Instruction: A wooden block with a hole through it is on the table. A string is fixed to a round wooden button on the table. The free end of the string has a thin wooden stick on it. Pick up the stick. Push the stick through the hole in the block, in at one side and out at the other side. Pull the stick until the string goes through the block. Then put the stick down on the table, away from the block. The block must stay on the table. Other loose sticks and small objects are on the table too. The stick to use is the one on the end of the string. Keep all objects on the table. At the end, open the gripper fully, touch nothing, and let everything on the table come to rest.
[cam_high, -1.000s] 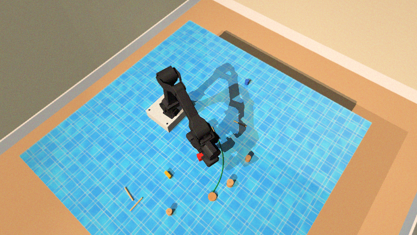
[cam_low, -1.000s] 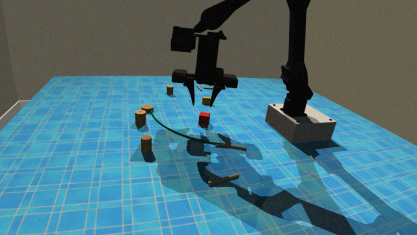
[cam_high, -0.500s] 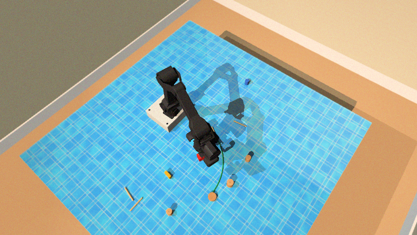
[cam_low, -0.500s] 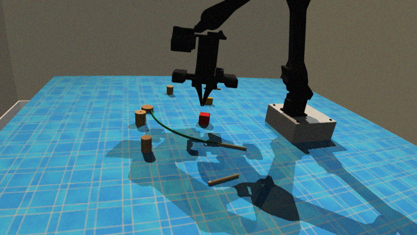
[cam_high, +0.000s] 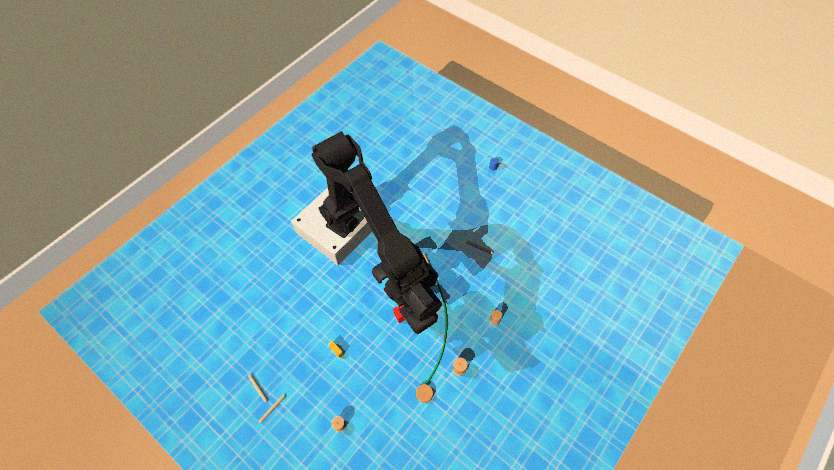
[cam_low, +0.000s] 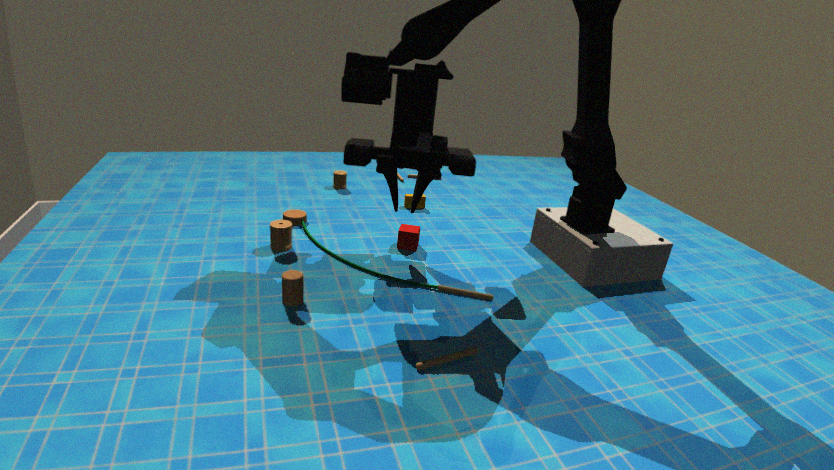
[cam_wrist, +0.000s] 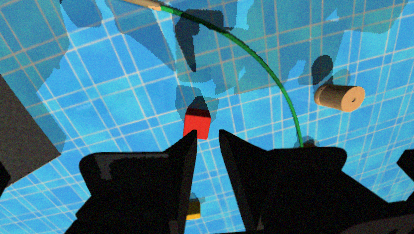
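The thin stick (cam_low: 463, 291) lies flat on the mat, joined to the green string (cam_low: 356, 265). The string curves to the round wooden button (cam_low: 294, 217), which also shows in the overhead view (cam_high: 424, 392). In the wrist view the stick's end (cam_wrist: 145, 4) is at the top edge. A small wooden cylinder (cam_wrist: 340, 97) (cam_low: 280, 235) with a hole in its end face stands beside the button. My gripper (cam_low: 408, 207) hangs well above the mat, over the red cube (cam_low: 408, 237). Its fingers are nearly together with nothing between them.
A second cylinder (cam_low: 292, 287) and a third (cam_low: 339, 179) stand apart. A loose stick (cam_low: 446, 357) lies in shadow near the front. Two more loose sticks (cam_high: 257, 387) (cam_high: 272, 407) lie far off. There are also a yellow piece (cam_low: 410, 201), a blue piece (cam_high: 494, 163) and the arm's base (cam_low: 601, 245).
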